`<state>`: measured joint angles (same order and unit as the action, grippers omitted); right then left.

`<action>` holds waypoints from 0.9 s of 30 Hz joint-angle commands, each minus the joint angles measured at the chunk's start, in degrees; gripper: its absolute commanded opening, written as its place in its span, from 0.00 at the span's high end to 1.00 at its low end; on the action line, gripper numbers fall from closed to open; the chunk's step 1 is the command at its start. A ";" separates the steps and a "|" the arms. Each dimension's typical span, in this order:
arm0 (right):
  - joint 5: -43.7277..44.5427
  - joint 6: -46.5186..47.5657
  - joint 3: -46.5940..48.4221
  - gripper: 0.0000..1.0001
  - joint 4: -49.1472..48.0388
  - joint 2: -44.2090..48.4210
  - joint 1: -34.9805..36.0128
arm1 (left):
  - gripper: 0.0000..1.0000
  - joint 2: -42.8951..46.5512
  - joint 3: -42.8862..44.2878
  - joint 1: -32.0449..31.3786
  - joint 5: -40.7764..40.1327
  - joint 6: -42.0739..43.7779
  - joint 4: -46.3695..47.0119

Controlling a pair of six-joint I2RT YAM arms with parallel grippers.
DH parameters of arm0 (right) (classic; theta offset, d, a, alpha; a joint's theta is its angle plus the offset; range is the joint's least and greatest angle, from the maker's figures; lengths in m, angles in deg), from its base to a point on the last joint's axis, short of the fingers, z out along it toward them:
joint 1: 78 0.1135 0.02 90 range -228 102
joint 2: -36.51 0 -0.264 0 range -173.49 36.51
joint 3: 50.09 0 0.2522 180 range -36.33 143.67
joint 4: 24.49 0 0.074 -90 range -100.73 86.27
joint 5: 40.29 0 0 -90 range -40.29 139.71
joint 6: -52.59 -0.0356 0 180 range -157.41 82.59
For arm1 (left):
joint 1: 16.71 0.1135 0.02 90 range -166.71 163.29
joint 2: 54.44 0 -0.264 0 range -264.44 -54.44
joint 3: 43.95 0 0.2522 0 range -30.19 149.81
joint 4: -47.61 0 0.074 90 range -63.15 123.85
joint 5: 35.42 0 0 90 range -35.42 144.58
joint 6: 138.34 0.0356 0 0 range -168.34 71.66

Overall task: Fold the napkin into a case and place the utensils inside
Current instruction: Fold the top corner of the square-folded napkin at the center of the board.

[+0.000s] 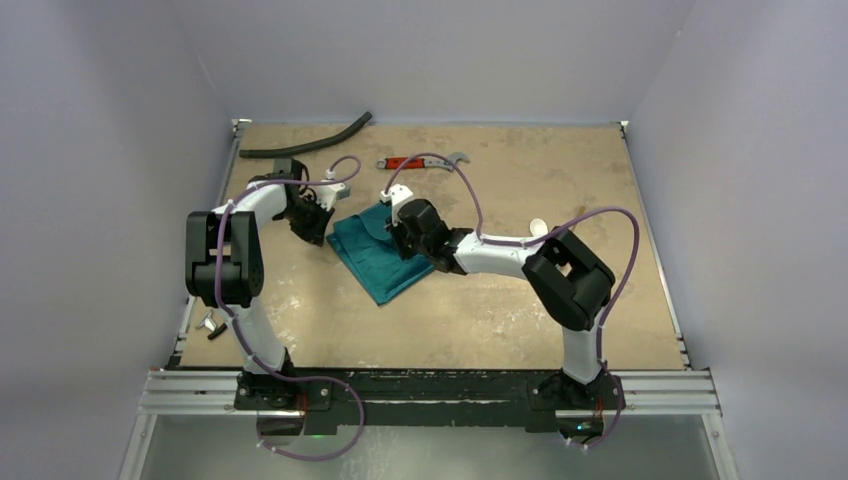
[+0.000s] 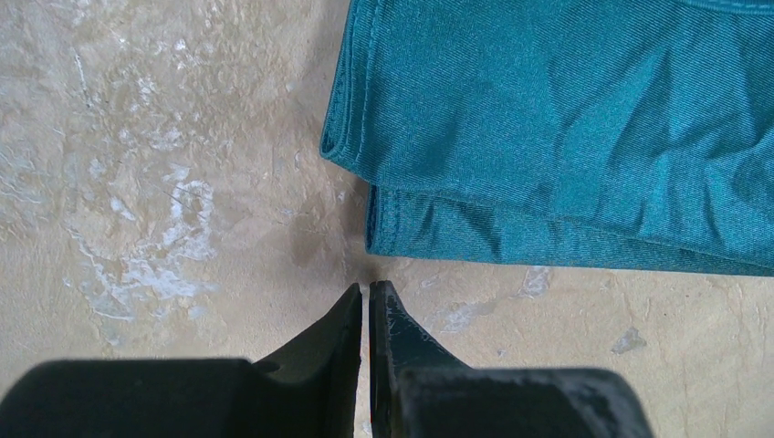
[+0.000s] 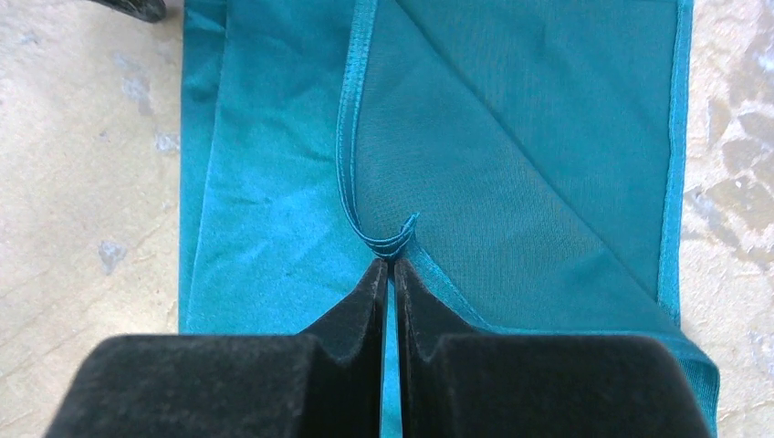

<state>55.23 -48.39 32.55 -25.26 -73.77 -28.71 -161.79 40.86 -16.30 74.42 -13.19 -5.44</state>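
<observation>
The teal napkin (image 1: 372, 258) lies folded in a rough rectangle at the table's middle. My right gripper (image 1: 398, 236) is over its far end and is shut on a pinched corner of the hem (image 3: 388, 245), with a triangular flap (image 3: 529, 155) turned over the layer below. My left gripper (image 1: 318, 226) is shut and empty, its tips (image 2: 365, 290) on the bare table just off the napkin's stacked corner (image 2: 374, 219). The white spoon (image 1: 537, 228) lies right of the napkin, behind the right arm. The wooden utensil is partly in view.
A red-handled wrench (image 1: 405, 162) and a black hose (image 1: 305, 140) lie at the back. Small pliers (image 1: 213, 325) lie by the left edge. The table has raised side rails (image 1: 205, 235).
</observation>
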 commanded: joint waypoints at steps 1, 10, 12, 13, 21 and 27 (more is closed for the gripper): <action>1.61 -0.88 -1.32 0.91 -1.10 1.16 0.41 | 0.93 2.53 2.14 0.04 0.11 0.17 -0.87; -0.36 -0.63 -1.47 0.91 -0.07 1.73 1.17 | 0.93 2.58 2.24 0.03 -0.02 0.37 -1.04; -1.69 -0.45 -1.22 0.91 0.38 2.27 1.67 | 0.93 2.48 2.34 0.04 -0.17 0.39 -1.05; -2.31 -0.43 -1.21 0.91 0.57 2.48 1.85 | 0.93 2.44 2.49 0.04 -0.15 0.43 -1.05; -3.33 -2.76 -4.14 0.94 -0.13 2.86 5.13 | 0.93 1.97 2.77 0.04 0.12 0.41 -0.97; -3.50 -3.95 -6.11 0.94 -0.22 5.44 6.42 | 0.93 1.81 2.49 0.03 0.03 0.54 -0.89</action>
<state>52.50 -50.78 27.09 -24.38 -72.94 -22.96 -161.79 41.71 -16.30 74.22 -13.19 -6.30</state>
